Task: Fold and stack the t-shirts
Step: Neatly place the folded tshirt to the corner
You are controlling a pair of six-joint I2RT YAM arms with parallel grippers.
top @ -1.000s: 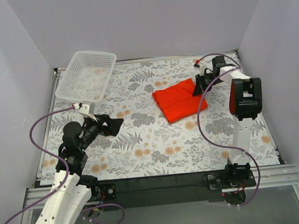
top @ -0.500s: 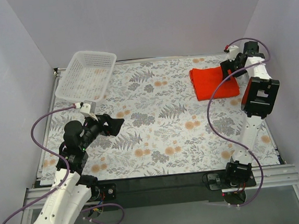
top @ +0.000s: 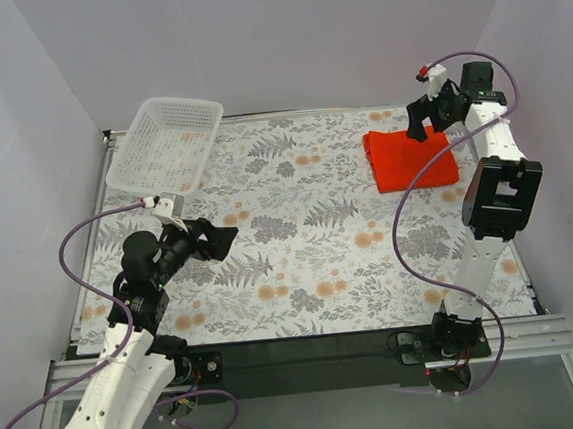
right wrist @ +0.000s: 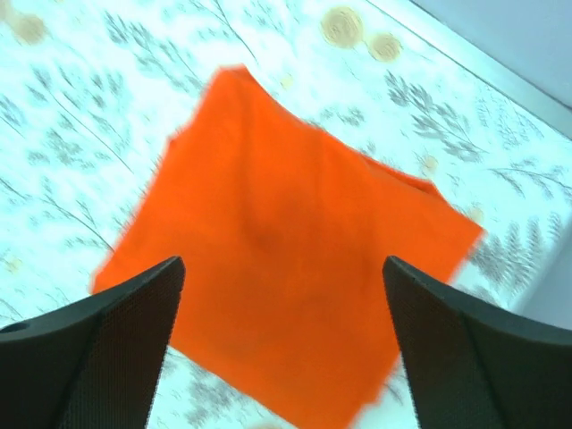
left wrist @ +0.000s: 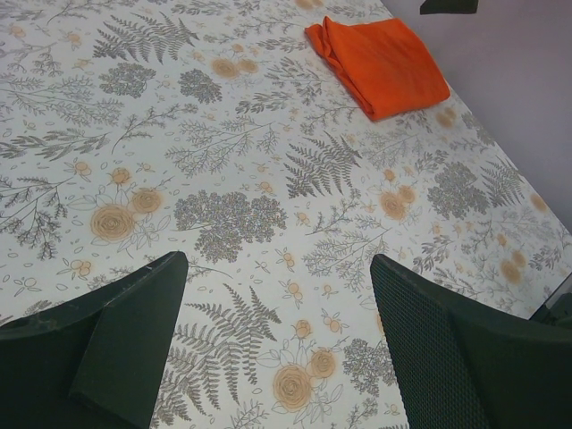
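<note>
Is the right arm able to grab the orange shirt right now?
Probably yes. The right gripper hangs open just above the folded t-shirt, and nothing sits between them.

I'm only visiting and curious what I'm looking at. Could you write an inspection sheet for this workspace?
Surface: table with a floral pattern.
Job's things: one orange t-shirt, folded, lying flat at the far right.
Clutter: white mesh basket at the far left corner; nothing seen inside.
End effectors: left end effector open over bare table, holding nothing; right end effector open above the t-shirt, not gripping it.
Cables: left cable and right cable, both purple, hang in loops off the arms.
Surroundings: plain pale walls on three sides.
</note>
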